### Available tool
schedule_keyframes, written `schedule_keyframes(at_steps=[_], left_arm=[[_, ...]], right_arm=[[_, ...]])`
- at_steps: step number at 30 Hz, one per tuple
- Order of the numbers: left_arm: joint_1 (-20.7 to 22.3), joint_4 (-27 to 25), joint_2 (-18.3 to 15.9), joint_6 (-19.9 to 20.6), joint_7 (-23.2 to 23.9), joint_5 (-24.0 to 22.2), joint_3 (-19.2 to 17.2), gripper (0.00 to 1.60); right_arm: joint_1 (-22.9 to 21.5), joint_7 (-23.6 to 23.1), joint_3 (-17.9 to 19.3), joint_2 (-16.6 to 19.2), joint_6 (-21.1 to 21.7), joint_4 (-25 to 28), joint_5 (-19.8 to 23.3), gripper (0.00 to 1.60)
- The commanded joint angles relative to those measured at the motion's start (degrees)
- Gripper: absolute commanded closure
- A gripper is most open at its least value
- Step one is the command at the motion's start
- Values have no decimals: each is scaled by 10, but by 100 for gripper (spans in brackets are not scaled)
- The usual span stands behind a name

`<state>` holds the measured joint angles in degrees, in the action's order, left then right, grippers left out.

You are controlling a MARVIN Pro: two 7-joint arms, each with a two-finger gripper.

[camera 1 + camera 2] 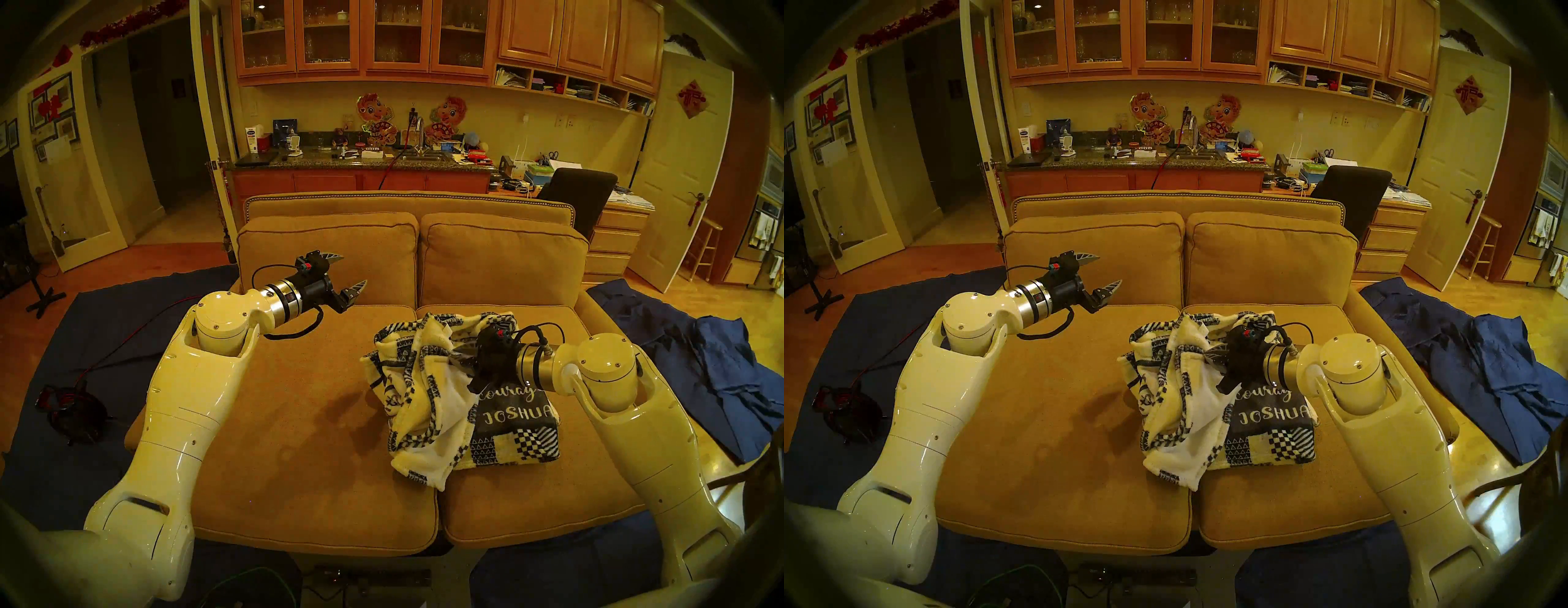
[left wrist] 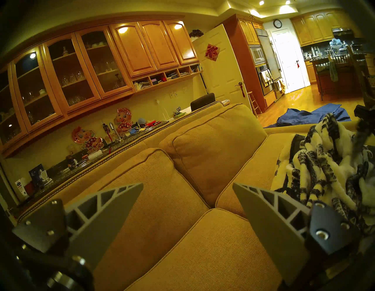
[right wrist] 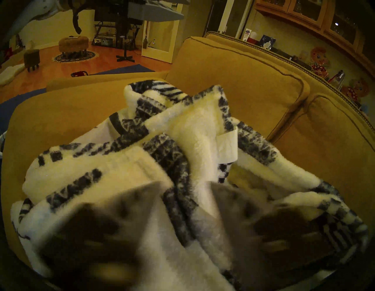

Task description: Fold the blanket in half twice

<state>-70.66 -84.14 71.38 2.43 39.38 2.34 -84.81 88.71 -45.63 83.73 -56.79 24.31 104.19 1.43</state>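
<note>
The blanket (image 1: pixel 428 395) lies in a rumpled heap across the seam between the sofa's (image 1: pixel 297 424) seat cushions, mostly on the right one, its long axis running from the backrest toward the front edge, with the navy "JOSHUA" panel flat at the near right reading upright toward the robot. The right gripper (image 1: pixel 460 358) presses into the heap's middle, its blurred fingers (image 3: pixel 142 203) parted with a cream-and-navy ridge between them; whether they grip it I cannot tell. The left gripper (image 1: pixel 350 271) hovers over the left cushion, jaws wide apart, empty.

Dim, yellow-tinted indoor light, dark fisheye rims, and blurred jaws in the right wrist view.
</note>
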Motion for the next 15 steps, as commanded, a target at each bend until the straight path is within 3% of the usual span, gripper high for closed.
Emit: schedule_keyframes(at_steps=[1,7,9,15], left_arm=[[9,-5,-1,-3,-1,1,-2,0],[9,-5,-1,-3,-1,1,-2,0],[9,-5,-1,-3,0,1,-2,0],[9,-5,-1,-3,0,1,-2,0]], right_arm=[[-4,-5,4,6,5,12,2,28],[-4,-10,-4,9,10,2,-2,34],[-3,-12,-7,11,12,3,-5,44],[-5,-11,-11,10,12,0,-9,46]])
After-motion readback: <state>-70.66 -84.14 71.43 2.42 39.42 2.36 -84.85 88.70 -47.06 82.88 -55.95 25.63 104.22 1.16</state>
